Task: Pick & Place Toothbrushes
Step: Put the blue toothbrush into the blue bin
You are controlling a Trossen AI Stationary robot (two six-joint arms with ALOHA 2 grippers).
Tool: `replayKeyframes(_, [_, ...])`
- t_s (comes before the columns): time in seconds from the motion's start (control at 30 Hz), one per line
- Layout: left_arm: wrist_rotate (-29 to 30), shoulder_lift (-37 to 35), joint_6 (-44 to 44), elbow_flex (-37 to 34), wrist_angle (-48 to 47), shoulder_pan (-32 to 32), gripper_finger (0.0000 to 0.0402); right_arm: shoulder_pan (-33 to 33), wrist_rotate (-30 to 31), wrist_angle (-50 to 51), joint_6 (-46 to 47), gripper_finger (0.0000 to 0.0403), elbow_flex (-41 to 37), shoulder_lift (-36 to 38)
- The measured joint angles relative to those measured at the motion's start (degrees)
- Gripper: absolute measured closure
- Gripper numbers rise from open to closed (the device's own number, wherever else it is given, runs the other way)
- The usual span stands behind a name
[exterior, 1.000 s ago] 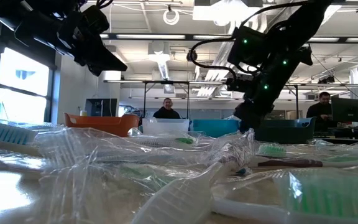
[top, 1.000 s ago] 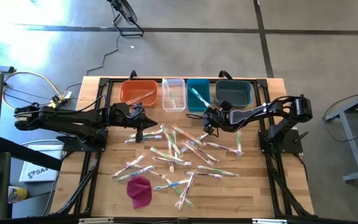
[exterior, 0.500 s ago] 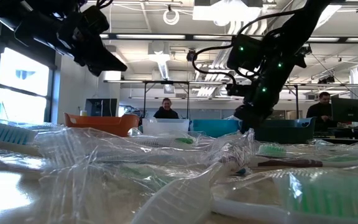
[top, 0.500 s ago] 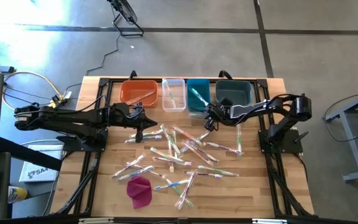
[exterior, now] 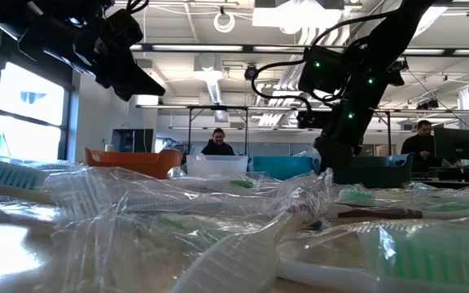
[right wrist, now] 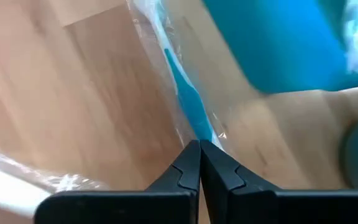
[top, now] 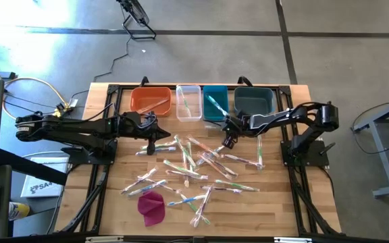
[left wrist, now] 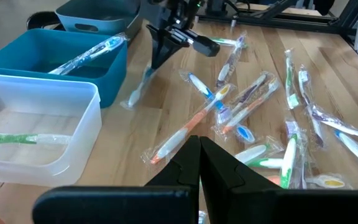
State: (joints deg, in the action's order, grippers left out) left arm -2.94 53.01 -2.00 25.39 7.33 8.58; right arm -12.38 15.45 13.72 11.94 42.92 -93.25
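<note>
Right tool: we see the right tool (top: 228, 140) just in front of the teal bin (top: 215, 102), its fingers (right wrist: 188, 163) clenched on a blue toothbrush (right wrist: 184, 98) in a clear wrapper. In the left wrist view the same tool (left wrist: 160, 48) hangs over the wood with the wrapped brush (left wrist: 138, 86) dangling from it, its lower end near the counter (top: 275, 202) beside the teal bin (left wrist: 48, 65).

Left tool: we see the left tool (top: 159, 133) held above the counter in front of the orange bin (top: 150, 100), its fingers (left wrist: 191, 163) pressed together with nothing between them.

Toothbrushes: the toothbrushes (top: 194, 165) lie scattered over the middle of the counter, many crossing or touching one another, all in shiny clear wrappers with pink, green, blue or white handles.

Bins: four stand in a row along the far edge; from the left arm's side we read orange, clear bin (top: 188, 101), teal, dark blue-grey bin (top: 254, 101). A green brush lies in the clear one, a blue one in the teal one, and one in the orange one.

Cloth: a magenta cloth (top: 152, 206) sits at the near edge, just beside the nearest brushes.

Room: in the low view we see two people beyond the counter, a seated person (exterior: 217, 143) behind the bins and another person (exterior: 422, 142) at a monitor.
</note>
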Motion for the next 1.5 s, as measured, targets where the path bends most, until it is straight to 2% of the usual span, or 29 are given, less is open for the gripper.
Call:
replayKeyframes(0.47, [0.00,0.00,0.00,0.00,0.00,0.00,0.0401,4.92,-10.72,1.52,2.14,0.0401,0.00,0.04])
replayKeyframes(0.73, [0.00,0.00,0.09,0.00,0.00,0.02,0.0401,8.27,-11.04,1.84,3.45,0.0401,-0.02,2.24])
replayKeyframes(0.9, [0.00,0.00,0.17,0.00,0.02,0.00,0.0401,9.72,-6.93,1.13,2.87,0.0401,-0.02,6.97])
replayKeyframes(1.1, [0.00,0.00,0.17,0.00,0.00,0.02,0.0401,8.90,-6.56,0.67,2.80,0.0401,0.00,10.94])
replayKeyframes(1.5, [0.00,0.00,0.15,0.00,0.00,0.02,0.0401,6.18,-5.77,2.39,1.56,0.0400,0.00,10.51])
